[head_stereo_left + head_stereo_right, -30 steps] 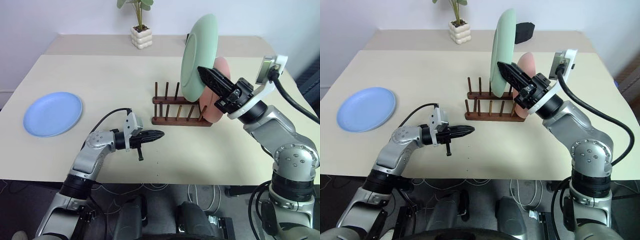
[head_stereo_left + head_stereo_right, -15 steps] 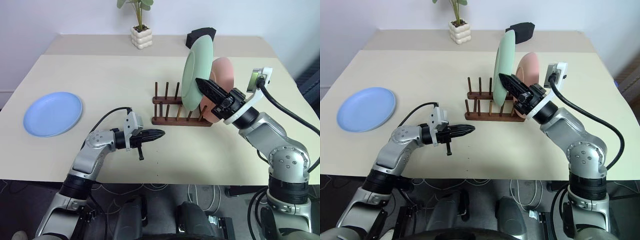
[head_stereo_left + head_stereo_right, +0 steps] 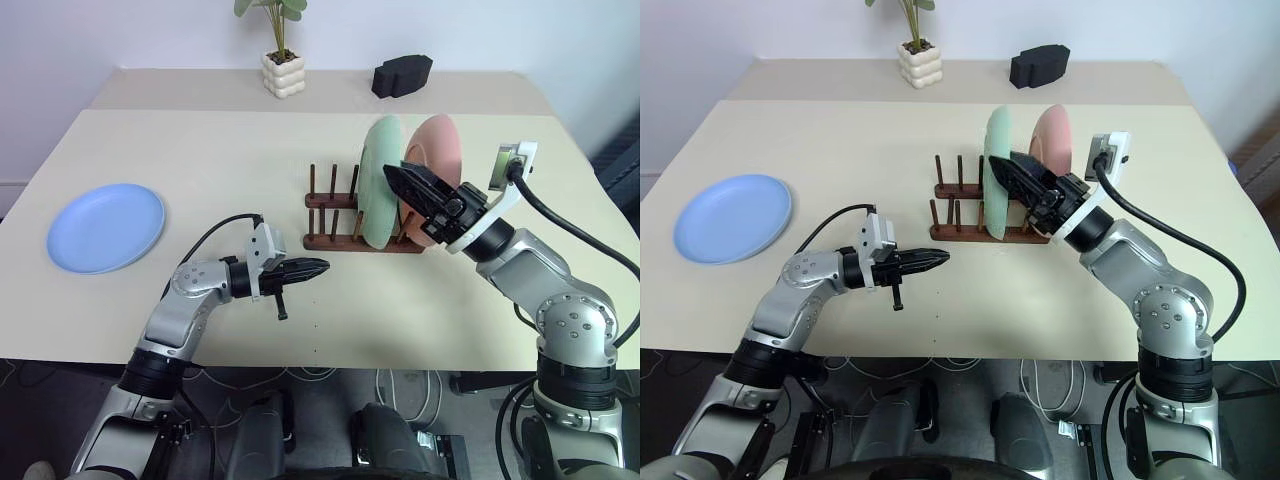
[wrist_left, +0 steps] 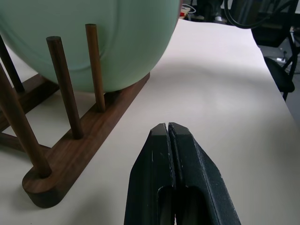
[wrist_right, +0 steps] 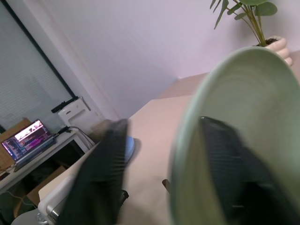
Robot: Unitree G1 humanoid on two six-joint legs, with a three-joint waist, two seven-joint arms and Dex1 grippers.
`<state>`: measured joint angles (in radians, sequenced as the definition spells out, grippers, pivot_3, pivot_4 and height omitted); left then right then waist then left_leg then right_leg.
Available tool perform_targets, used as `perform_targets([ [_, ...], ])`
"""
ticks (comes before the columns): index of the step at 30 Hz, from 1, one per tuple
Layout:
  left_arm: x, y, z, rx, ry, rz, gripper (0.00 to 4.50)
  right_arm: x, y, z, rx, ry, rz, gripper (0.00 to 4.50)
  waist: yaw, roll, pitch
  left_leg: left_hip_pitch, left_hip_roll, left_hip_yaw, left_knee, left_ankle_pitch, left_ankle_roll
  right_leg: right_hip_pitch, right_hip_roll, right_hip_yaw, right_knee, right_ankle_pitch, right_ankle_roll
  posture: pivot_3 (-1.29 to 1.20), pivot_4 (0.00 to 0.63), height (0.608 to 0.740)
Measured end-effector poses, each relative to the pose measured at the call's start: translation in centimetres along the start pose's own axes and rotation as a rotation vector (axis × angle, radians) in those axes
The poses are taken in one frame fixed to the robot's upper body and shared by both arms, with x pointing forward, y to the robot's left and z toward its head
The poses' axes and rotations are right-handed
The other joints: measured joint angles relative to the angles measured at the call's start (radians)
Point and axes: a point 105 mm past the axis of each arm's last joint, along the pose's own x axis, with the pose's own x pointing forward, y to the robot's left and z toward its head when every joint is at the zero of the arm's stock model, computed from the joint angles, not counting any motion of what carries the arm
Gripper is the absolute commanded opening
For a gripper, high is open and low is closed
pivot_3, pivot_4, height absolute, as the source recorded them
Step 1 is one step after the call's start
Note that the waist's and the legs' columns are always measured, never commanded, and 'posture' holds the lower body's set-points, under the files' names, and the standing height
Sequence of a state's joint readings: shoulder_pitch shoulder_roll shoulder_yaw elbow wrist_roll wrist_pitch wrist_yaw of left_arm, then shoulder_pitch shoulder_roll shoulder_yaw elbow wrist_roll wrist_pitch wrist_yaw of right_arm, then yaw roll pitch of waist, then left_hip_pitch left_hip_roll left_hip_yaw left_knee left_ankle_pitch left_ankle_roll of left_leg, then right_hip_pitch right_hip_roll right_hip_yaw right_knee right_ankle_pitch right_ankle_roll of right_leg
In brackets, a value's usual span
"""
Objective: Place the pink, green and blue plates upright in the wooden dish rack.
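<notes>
**Green plate seated in the rack, blue plate left**

The green plate [image 3: 381, 182] stands upright between the pegs of the wooden dish rack [image 3: 350, 224], just beside the pink plate [image 3: 437, 160], so the pegs carry its weight. The right hand [image 3: 400, 179] has its fingers spread either side of the green rim, released rather than pinching. The left hand [image 3: 318, 268] hangs clenched and empty near the rack. The blue plate [image 3: 106, 227] lies flat on the table [image 3: 200, 150], well apart.
</notes>
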<state>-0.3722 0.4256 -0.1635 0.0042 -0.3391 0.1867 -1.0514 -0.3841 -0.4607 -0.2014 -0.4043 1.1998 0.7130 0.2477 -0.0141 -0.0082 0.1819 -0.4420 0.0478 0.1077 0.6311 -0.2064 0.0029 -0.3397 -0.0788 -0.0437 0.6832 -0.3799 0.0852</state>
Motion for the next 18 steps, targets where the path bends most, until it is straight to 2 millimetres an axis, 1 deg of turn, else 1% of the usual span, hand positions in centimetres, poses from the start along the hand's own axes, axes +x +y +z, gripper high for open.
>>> perform_targets([
  [1, 0.0, 0.0, 0.0, 0.000, 0.000, 0.000, 0.00, 0.0, 0.0, 0.0, -0.003, 0.001, -0.002, 4.42, 0.000, 0.000, 0.000, 0.000, 0.000, 0.000, 0.000, 0.000, 0.000, 0.000, 0.000, 0.000, 0.000, 0.000, 0.000, 0.00, 0.150, 0.732],
  [6, 0.0, 0.0, 0.0, 0.000, 0.000, -0.004, 0.00, 0.1, -0.1, 0.3, -0.036, 0.000, -0.012, 4.42, 0.000, 0.000, 0.000, 0.000, 0.000, 0.000, 0.000, 0.000, 0.000, 0.000, 0.000, 0.000, 0.000, 0.000, 0.000, 0.00, 0.150, 0.732],
  [10, 0.0, -0.1, 0.0, 0.000, -0.001, -0.009, 0.00, 0.5, 0.2, 1.5, -0.095, -0.011, -0.006, 4.42, 0.000, 0.000, 0.000, 0.000, 0.000, 0.000, 0.000, 0.000, 0.000, 0.000, 0.000, 0.000, 0.000, 0.000, 0.000, 0.00, 0.150, 0.732],
  [15, 0.0, -0.1, 0.0, -0.001, -0.003, -0.005, 0.00, 1.2, 2.0, 3.7, -0.216, -0.040, 0.043, 4.42, 0.000, 0.000, 0.000, 0.000, 0.000, 0.000, 0.000, 0.000, 0.000, 0.000, 0.000, 0.000, 0.000, 0.000, 0.000, 0.00, 0.150, 0.732],
  [17, -0.1, 0.3, 0.2, -0.007, -0.011, 0.024, 0.00, 1.3, 2.8, 4.4, -0.300, -0.034, 0.067, 4.42, 0.000, 0.000, 0.000, 0.000, 0.000, 0.000, 0.000, 0.000, 0.000, -0.001, 0.000, 0.000, 0.000, 0.000, 0.000, 0.00, 0.150, 0.732],
  [18, -0.4, 0.8, 0.4, -0.019, -0.025, 0.049, 0.26, 1.4, 3.3, 4.8, -0.363, -0.021, 0.083, 4.48, 0.000, 0.000, 0.000, 0.000, 0.000, 0.000, 0.000, 0.000, 0.000, -0.001, 0.000, 0.000, 0.000, 0.000, 0.000, 0.00, 0.150, 0.732],
])
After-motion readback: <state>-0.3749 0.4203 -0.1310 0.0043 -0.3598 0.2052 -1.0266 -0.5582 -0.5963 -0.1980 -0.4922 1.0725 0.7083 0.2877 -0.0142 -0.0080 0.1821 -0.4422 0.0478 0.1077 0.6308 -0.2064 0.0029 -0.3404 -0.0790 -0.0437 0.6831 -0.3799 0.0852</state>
